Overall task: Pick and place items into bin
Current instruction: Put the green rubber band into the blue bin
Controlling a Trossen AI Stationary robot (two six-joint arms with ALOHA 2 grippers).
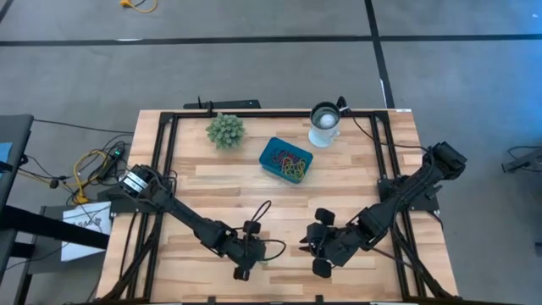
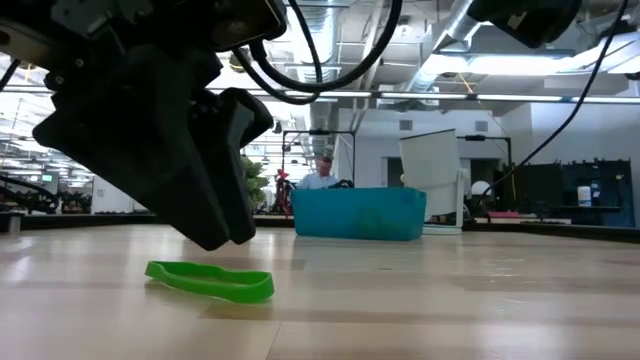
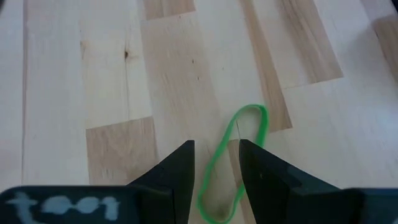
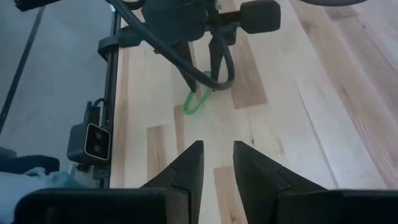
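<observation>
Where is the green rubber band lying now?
The green rubber band lies flat on the table's near-left part, under the left pincer, far from the teal bin.

The table (image 1: pixel 212 182) is pale wood in butcher-block strips, smooth with a soft satin sheen and a small dark knot showing in the grain. The green rubber band (image 3: pixel 231 163) lying near its front edge looks like thin, floppy rubber, slightly glossy. The teal bin (image 2: pixel 360 213) appears to be smooth matt plastic. The left gripper (image 3: pixel 216 163) and right gripper (image 4: pixel 217 163) have dark, matt, hard-looking fingers. The floor beyond the table's edges is dull grey with a rough, carpet-like look.
</observation>
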